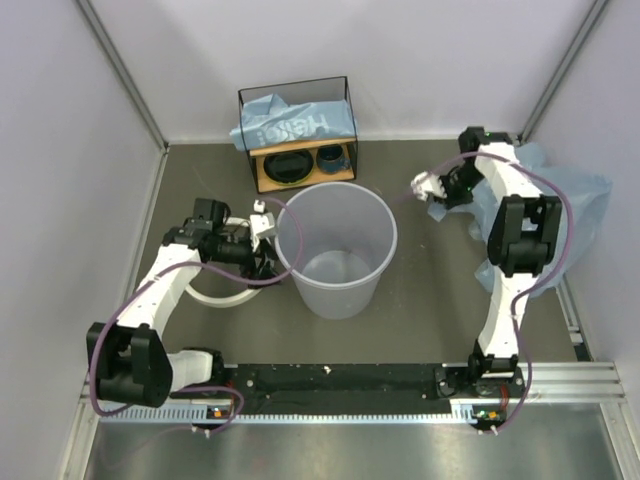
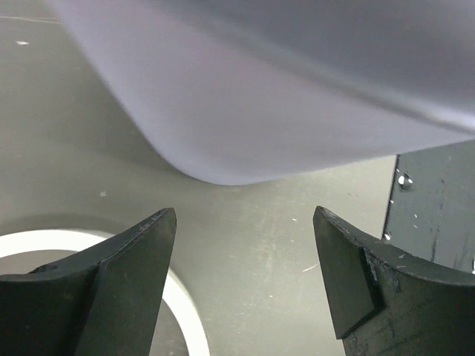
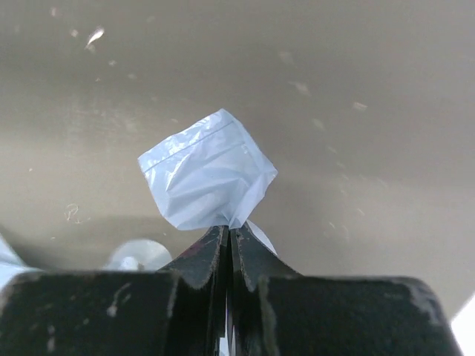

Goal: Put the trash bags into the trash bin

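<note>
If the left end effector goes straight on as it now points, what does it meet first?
Probably the wall of the trash bin, right ahead of the open left end effector; depth is unclear.

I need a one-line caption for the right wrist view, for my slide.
Right pincer shut on a corner of a light-blue trash bag above the grey table.

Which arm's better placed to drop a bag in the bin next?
Right. The right gripper is shut on a fold of the trash bag, off to the right of the trash bin. The left gripper is open and empty beside the bin.
</note>
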Robot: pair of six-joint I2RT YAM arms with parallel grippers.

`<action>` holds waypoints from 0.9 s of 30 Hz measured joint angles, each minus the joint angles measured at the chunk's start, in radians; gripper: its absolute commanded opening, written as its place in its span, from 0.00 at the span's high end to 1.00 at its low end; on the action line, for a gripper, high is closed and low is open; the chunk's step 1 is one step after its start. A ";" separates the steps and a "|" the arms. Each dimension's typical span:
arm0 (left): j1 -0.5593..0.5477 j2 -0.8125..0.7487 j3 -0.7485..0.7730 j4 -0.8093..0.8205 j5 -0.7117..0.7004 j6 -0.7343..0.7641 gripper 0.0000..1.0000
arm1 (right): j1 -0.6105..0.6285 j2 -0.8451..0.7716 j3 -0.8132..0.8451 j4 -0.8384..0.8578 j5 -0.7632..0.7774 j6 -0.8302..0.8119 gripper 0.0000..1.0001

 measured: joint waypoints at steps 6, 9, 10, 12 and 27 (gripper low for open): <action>0.072 0.029 0.042 0.092 -0.002 -0.043 0.20 | -0.068 -0.182 0.208 -0.040 -0.203 0.313 1.00; 0.072 0.031 0.037 0.146 -0.011 -0.048 0.21 | -0.116 -0.345 0.318 0.004 -0.283 0.515 1.00; 0.069 0.033 0.035 0.165 -0.012 -0.050 0.21 | -0.129 -0.400 0.346 0.026 -0.299 0.582 1.00; 0.060 0.037 0.032 0.189 -0.016 -0.050 0.22 | -0.142 -0.518 0.375 0.106 -0.323 0.717 1.00; 0.153 0.013 0.099 0.311 -0.040 -0.297 0.02 | -0.066 -0.734 0.496 0.819 -0.283 1.476 1.00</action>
